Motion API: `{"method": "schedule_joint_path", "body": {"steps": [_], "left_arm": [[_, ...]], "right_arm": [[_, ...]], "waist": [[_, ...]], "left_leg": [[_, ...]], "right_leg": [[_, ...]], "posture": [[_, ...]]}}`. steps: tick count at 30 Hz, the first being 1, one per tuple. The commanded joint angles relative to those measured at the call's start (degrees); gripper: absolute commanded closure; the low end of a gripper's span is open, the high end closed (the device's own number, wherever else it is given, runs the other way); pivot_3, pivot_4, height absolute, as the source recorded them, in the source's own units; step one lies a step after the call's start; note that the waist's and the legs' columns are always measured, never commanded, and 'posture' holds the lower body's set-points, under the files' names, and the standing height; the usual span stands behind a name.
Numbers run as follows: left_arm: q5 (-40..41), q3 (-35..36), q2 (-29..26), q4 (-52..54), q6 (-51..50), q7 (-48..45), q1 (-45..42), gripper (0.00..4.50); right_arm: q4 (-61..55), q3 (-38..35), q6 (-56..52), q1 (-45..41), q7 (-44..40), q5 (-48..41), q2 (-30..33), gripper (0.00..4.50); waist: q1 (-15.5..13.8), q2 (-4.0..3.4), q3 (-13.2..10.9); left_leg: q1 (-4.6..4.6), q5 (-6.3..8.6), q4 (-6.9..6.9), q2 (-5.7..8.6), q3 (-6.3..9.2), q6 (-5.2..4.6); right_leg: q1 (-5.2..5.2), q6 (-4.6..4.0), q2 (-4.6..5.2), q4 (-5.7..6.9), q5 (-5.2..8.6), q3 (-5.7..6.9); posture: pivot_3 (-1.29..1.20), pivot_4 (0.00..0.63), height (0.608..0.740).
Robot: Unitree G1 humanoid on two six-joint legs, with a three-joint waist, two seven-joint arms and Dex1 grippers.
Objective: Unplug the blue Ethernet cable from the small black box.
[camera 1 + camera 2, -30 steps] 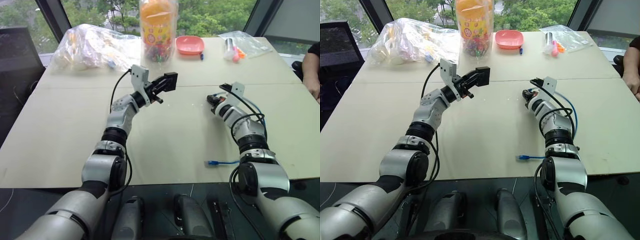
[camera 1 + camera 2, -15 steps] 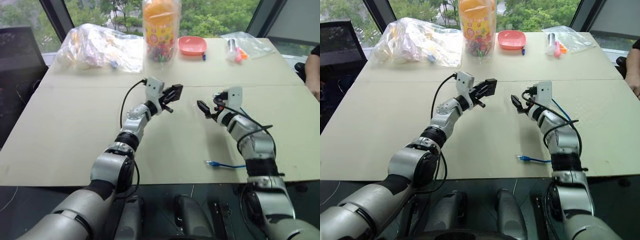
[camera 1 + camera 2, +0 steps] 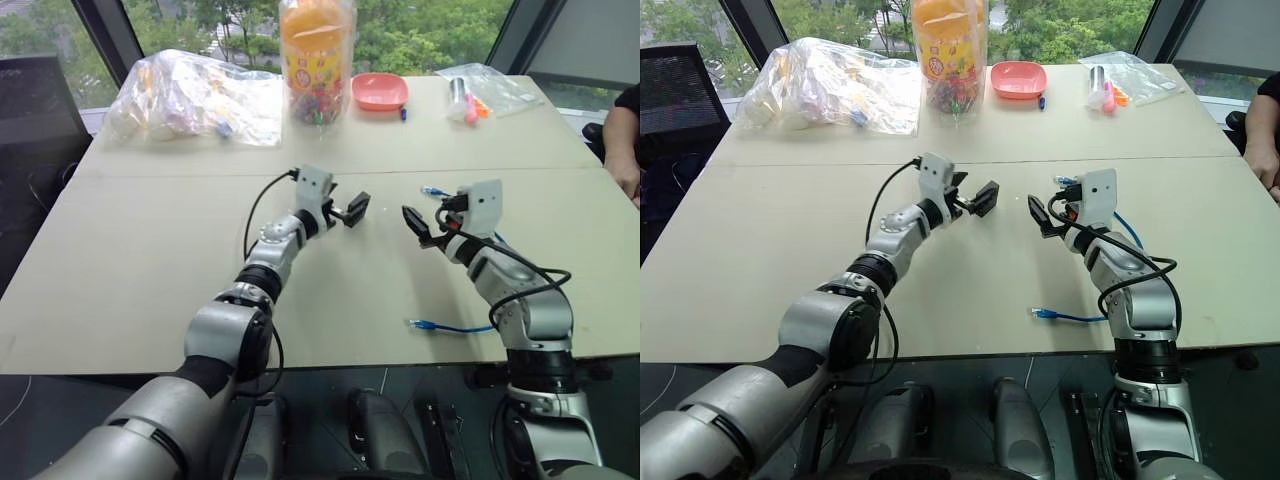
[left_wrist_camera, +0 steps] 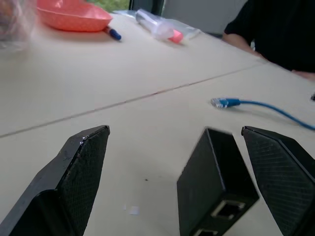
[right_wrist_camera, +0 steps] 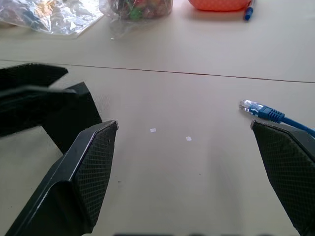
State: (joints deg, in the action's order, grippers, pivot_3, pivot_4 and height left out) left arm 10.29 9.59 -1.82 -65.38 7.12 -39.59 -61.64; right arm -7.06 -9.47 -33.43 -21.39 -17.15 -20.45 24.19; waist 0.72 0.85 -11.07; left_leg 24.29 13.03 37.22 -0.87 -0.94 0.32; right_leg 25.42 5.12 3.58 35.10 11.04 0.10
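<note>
Both sets of jaws stand spread and you can see the small black box [image 4: 212, 184] loose between the left gripper [image 3: 352, 207] fingers at frame centre, while the blue Ethernet cable [image 3: 452, 327], already free, lies lower right beside the right gripper [image 3: 418, 224].

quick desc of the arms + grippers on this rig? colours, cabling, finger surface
Both arms have silver-grey shells with black joint rings. Each wrist carries a white camera bracket. Black cables loop loosely along both forearms. The left gripper and the right gripper each have two black wedge-shaped fingers with cross-hatched textured pads. No markings are readable.
</note>
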Motion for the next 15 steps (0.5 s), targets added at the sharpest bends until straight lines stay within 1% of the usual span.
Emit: {"method": "schedule_joint_path", "body": {"steps": [1, 3, 5, 7, 9, 10, 11, 13, 15], "left_arm": [[6.5, -0.3, -5.1, 20.7, -15.5, -7.9, 3.6, 0.06], [8.3, -2.1, -9.7, 35.2, -25.0, -9.8, 9.9, 0.06], [9.0, -4.4, -15.6, 48.2, -31.5, -12.0, 17.0, 0.06], [11.8, -3.8, -19.4, 57.3, -38.8, -11.1, 22.2, 0.06], [15.1, -2.1, -21.6, 64.6, -45.2, -9.2, 26.8, 0.06], [16.0, -1.7, -22.4, 67.6, -47.1, -8.1, 28.9, 0.06], [16.5, -1.4, -22.7, 69.8, -48.2, -7.3, 30.7, 0.06], [14.4, -3.0, -23.9, 73.2, -45.8, -7.1, 35.3, 0.06], [13.4, -4.4, -24.5, 75.8, -44.0, -6.7, 39.2, 0.06]], "right_arm": [[-6.4, -3.3, 0.3, 2.6, -3.5, -3.4, 1.7, 0.00], [-8.4, -5.1, 1.3, 5.3, -5.2, -4.9, 2.1, 0.00], [-9.6, -6.8, 2.8, 8.2, -6.4, -5.1, 2.9, 0.00], [-10.2, -8.5, 3.9, 10.4, -7.1, -5.5, 3.3, 0.00], [-10.7, -10.0, 4.2, 11.6, -7.7, -6.5, 3.4, 0.00], [-10.8, -10.4, 4.4, 12.0, -8.1, -6.9, 3.5, 0.00], [-10.9, -10.4, 4.4, 12.3, -8.4, -7.2, 3.6, 0.00], [-11.2, -9.7, 4.7, 12.9, -8.9, -6.7, 3.7, 0.00], [-11.3, -8.7, 5.1, 13.5, -9.2, -6.2, 3.4, 0.00]], "waist": [[0.2, 0.00, 0.0], [0.4, -0.03, 0.0], [0.5, -0.07, 0.0], [0.3, -0.07, 0.0], [-0.1, -0.04, 0.0], [-0.2, -0.04, 0.0], [-0.2, -0.04, 0.0], [-0.1, -0.02, 0.0], [0.1, -0.03, 0.0]], "left_leg": [[-0.01, 0.00, -0.01, 0.00, 0.01, 0.00], [-0.05, 0.00, -0.08, -0.02, 0.00, 0.00], [-0.19, 0.01, -0.15, -0.04, -0.03, -0.01], [-0.25, 0.01, -0.16, -0.06, -0.04, -0.01], [-0.24, 0.01, -0.10, -0.08, -0.04, -0.01], [-0.21, 0.00, 0.01, -0.08, -0.03, 0.00], [-0.21, 0.00, 0.07, -0.09, -0.03, 0.00], [-0.23, 0.00, 0.23, -0.09, -0.03, 0.00], [-0.48, 0.02, 0.24, -0.10, -0.15, 0.03]], "right_leg": [[0.00, 0.00, 0.00, 0.00, 0.00, 0.00], [-0.01, 0.01, 0.00, 0.01, 0.01, -0.03], [-0.04, 0.01, -0.01, 0.06, 0.01, -0.09], [-0.07, 0.00, -0.02, 0.10, 0.01, -0.11], [-0.09, -0.02, -0.01, 0.10, 0.02, -0.11], [-0.10, -0.21, 0.00, 0.08, 0.12, -0.10], [-0.15, -0.22, 0.02, 0.07, 0.13, -0.10], [-0.25, -0.27, 0.04, 0.04, 0.12, -0.09], [-0.46, -0.26, 0.12, -0.04, 0.14, -0.14]], "posture": [[0.00, 0.150, 0.740], [0.00, 0.150, 0.740], [0.00, 0.150, 0.740], [0.00, 0.150, 0.740], [0.00, 0.150, 0.740], [0.00, 0.150, 0.740], [0.00, 0.150, 0.740], [0.00, 0.150, 0.740], [0.00, 0.150, 0.740]]}}
